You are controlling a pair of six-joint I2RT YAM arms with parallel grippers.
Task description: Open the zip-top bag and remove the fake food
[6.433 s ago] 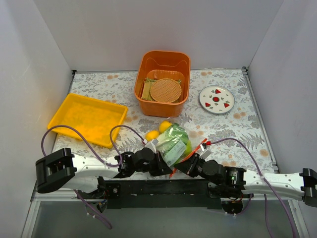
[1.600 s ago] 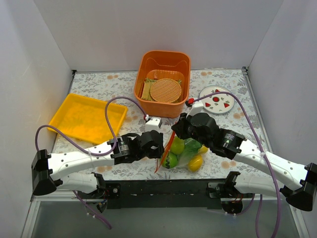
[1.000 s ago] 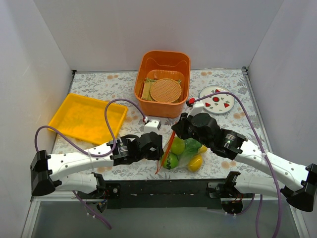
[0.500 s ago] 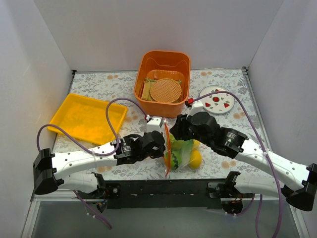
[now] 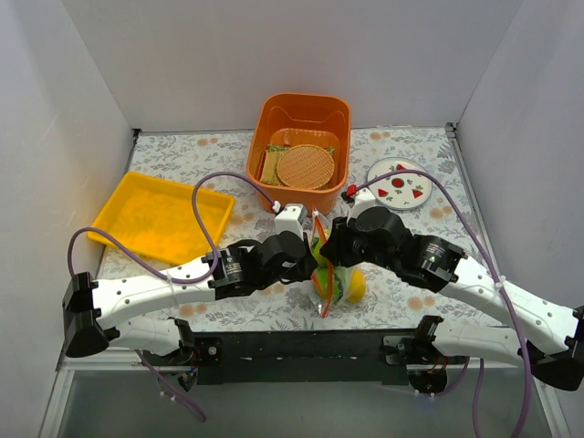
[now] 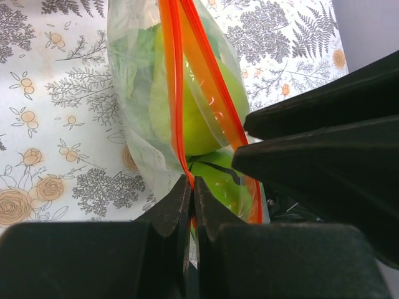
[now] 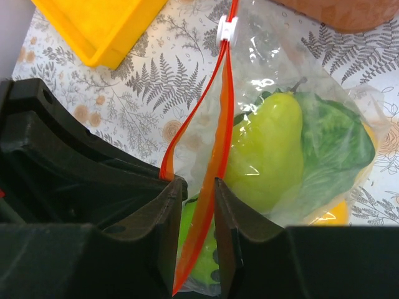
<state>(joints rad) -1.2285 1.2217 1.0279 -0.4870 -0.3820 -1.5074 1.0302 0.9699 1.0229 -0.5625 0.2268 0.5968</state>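
The zip-top bag [image 5: 327,279] stands on edge at the table's near middle, its orange-red zip strip [image 6: 176,93] parted into two bands. Inside it are a yellow-green fruit [image 7: 265,156], a leafy cabbage piece [image 7: 336,146], a toy watermelon and a lemon [image 5: 356,286]. My left gripper [image 5: 306,261] is shut on one band [image 6: 190,182] at the bag's mouth. My right gripper [image 5: 330,252] faces it from the right. Its jaws stand apart with the other band [image 7: 209,205] running between them. The white slider [image 7: 227,28] sits at the strip's far end.
An orange basket [image 5: 265,119] with tan woven discs [image 5: 304,166] stands behind the bag. A yellow tray [image 5: 160,215] lies at the left. A white plate with red marks [image 5: 399,182] lies at the back right. White walls enclose the table.
Both grippers have closed in on each other at the bag's mouth. The bag has been drawn upright, its strip now running near-vertical between them.
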